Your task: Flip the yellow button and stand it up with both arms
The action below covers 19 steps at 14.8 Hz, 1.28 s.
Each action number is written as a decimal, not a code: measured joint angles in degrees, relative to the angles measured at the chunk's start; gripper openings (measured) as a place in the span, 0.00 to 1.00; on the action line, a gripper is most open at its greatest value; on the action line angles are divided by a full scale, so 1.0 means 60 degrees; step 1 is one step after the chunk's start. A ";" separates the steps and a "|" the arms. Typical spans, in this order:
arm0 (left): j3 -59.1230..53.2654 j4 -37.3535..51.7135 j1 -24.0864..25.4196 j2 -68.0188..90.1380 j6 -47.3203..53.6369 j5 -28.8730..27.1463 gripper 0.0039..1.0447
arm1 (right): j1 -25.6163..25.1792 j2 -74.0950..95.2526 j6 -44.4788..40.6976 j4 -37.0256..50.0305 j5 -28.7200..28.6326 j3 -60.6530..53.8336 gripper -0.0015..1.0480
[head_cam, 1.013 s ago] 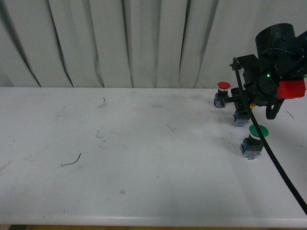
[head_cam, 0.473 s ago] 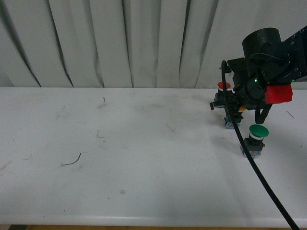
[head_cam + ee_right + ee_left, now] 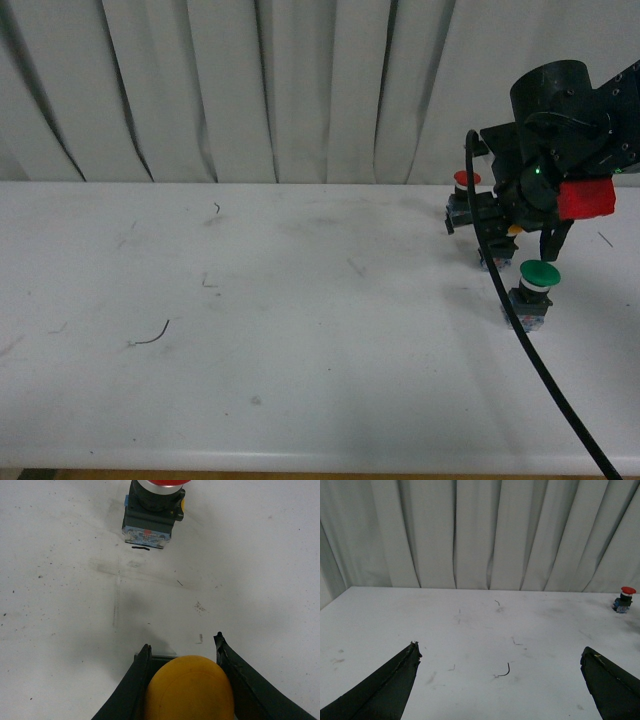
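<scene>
In the right wrist view the yellow button [image 3: 189,687] shows its round yellow-orange cap between the black fingers of my right gripper [image 3: 182,647], which is shut on it just above the white table. In the front view the right gripper [image 3: 497,245] is at the far right of the table, and only a sliver of the button's orange cap [image 3: 513,229] and its blue base show under the arm. My left gripper [image 3: 500,652] is open and empty over the table; it is out of the front view.
A red-capped switch [image 3: 463,196] stands near the back edge, also in the right wrist view [image 3: 151,510] and the left wrist view [image 3: 623,600]. A green-capped switch [image 3: 533,292] stands just in front of the right gripper. A black cable [image 3: 540,370] hangs down from the right arm. A white curtain hangs behind.
The right arm with the button swung left from the far right, then eased slightly back right. The green-capped switch, partly hidden by the cable before, now shows its whole cap.
</scene>
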 joint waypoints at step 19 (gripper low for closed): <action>0.0000 -0.0004 0.0000 0.0000 0.0000 0.0000 0.94 | -0.0393 -0.5461 0.0630 0.3767 -0.2095 -0.4798 0.94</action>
